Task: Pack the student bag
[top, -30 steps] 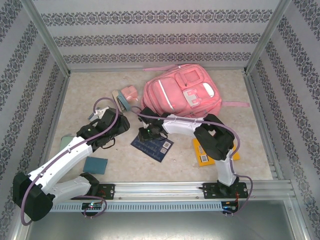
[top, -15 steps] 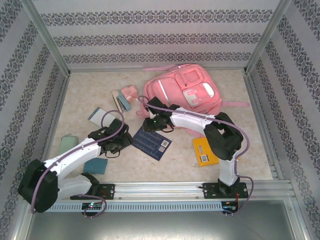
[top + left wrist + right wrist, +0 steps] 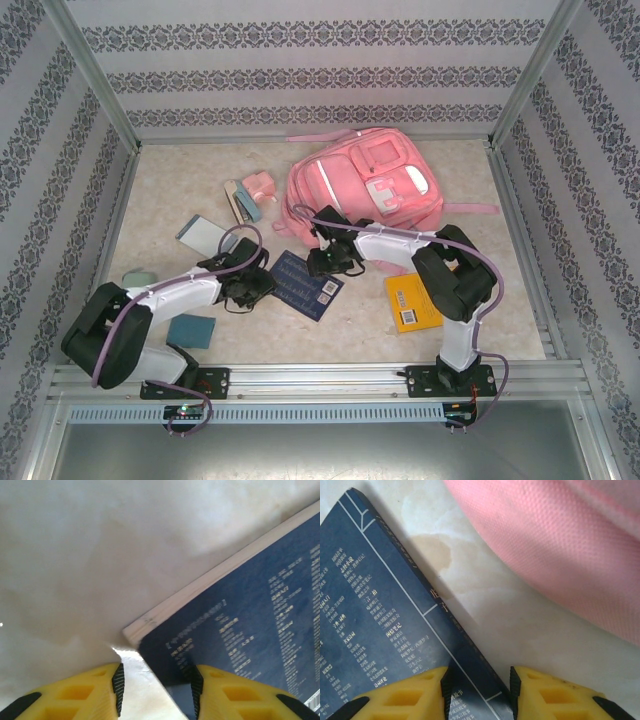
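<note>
Though large, one student bag (image 3: 365, 185).

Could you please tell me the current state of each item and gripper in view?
student bag, lying flat, front pockets up
dark blue book, closed, flat on the table
yellow book, closed, lying flat
left gripper, jaws open astride the dark blue book's corner
right gripper, jaws open astride the dark blue book's edge
</note>
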Robot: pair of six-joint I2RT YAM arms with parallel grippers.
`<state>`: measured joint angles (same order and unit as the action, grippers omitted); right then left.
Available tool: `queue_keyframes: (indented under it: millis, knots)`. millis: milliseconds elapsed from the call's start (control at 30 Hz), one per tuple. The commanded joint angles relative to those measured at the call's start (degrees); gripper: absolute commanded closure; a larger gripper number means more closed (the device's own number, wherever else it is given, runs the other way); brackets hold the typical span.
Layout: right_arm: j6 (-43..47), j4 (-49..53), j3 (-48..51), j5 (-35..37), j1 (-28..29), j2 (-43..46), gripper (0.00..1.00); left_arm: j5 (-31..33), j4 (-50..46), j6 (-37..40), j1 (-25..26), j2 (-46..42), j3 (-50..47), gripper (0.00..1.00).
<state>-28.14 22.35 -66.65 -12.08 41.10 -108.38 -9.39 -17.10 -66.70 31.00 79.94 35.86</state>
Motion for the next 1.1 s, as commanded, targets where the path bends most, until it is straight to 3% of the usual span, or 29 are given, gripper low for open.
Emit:
queue_keyframes:
  millis: [0, 433, 833, 1067]
  knots:
    - [-1.02, 0.68, 0.57, -2.92, 1.72, 1.08, 0.64, 2.07, 3.95, 1.25, -0.01, 2.24, 3.24, 0.59]
    - [-6.02, -0.01, -1.56, -5.07, 5.88, 1.33, 0.66, 4.20, -1.18, 10.76, -2.53, 11.87, 17.31, 0.62]
    - [-10.32, -4.42, 3.70, -3.58, 3.57, 3.04, 0.63, 7.64, -14.16, 17.74, -2.53, -1.04, 9.64, 0.49]
    - [-12.00, -6.37, 4.68, -3.75, 3.21, 2.65, 0.61, 1.67, -9.94, 18.36, -2.46, -3.65, 2.86, 0.52]
